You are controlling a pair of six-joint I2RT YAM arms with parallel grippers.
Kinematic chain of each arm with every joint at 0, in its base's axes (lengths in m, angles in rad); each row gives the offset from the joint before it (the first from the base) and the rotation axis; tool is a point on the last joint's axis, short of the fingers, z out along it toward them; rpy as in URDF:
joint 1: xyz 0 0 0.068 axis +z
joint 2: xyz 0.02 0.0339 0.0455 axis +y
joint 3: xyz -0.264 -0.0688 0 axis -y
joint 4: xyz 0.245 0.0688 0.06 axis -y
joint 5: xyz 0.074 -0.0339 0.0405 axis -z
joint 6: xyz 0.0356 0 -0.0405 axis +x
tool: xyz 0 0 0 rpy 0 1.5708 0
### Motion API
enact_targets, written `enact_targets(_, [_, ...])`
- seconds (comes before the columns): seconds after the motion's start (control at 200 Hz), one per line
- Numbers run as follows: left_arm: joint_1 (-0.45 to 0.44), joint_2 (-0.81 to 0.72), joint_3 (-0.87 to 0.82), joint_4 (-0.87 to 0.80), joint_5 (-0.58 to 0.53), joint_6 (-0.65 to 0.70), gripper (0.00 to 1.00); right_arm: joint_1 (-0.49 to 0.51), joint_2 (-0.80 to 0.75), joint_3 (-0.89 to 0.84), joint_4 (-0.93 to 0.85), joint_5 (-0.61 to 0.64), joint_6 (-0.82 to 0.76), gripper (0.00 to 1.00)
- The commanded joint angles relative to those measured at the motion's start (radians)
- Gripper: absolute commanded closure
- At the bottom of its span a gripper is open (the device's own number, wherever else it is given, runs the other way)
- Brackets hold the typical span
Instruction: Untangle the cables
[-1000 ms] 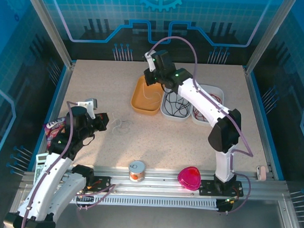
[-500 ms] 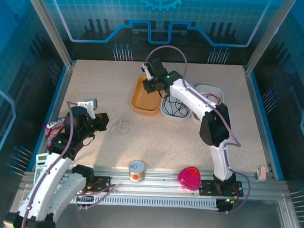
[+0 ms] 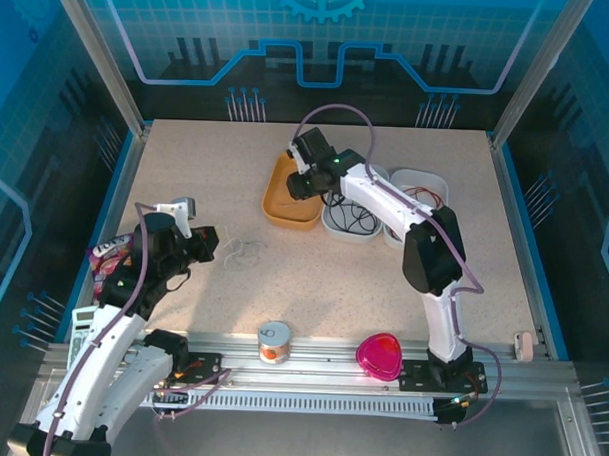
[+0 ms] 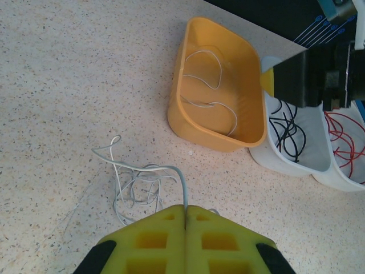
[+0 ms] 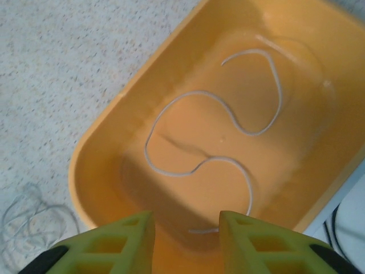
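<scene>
Left fingers, two blocky yellow pads, are pressing flat together and pinching one strand of the pale whitish thin cable tangle, which is lying on the speckled beige surface. In the left wrist view that strand is rising from the fingers toward 12 o'clock, then bending over toward 9 o'clock into loose loops. A free end is poking out toward 11 o'clock. From above, the tangle is sitting at 3 o'clock of the left fingers and at 7 o'clock of the orange rectangular plastic tub.

Right fingers are standing apart, gripping nothing, and hovering over that tub; from above they are hanging roughly over its middle. A single pale whitish cable is lying on the tub floor in an S-shaped curl. In the right wrist view its long axis is running along the tub's length, from 1 o'clock down to 6 o'clock.

Just beside the orange tub, at its 3 o'clock in the left wrist view, a white plastic tub is holding thin black cables in a loopy heap. Beside it, a second white tub is holding thin dark red cables.

At the near edge of the surface, a small round tin is showing the numeral 6 on its lid. A pink heart-shaped object is lying at its 3 o'clock.
</scene>
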Motion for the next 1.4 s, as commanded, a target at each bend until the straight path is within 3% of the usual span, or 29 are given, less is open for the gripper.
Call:
enact_targets(0.0, [0.007,-0.003,-0.013,0.019,0.021,0.005,1.0,0.005,-0.126,-0.097,0.082,-0.104,0.05,0.64])
enact_targets(0.235, [0.007,-0.002,-0.01,0.019,0.009,0.008,1.0,0.065,-0.225,-0.278,0.192,-0.171,0.079,0.62])
enact_targets(0.545, [0.007,0.001,0.009,-0.003,-0.002,0.024,1.0,0.173,-0.147,-0.311,0.21,-0.159,0.011,0.57])
enact_targets(1.016, [0.007,0.0,0.007,-0.014,-0.012,0.026,1.0,0.258,0.077,-0.18,0.256,-0.107,-0.109,0.56])
enact_targets(1.396, [0.008,-0.001,0.001,-0.016,-0.007,0.024,1.0,0.27,0.186,-0.075,0.227,-0.057,-0.156,0.48])
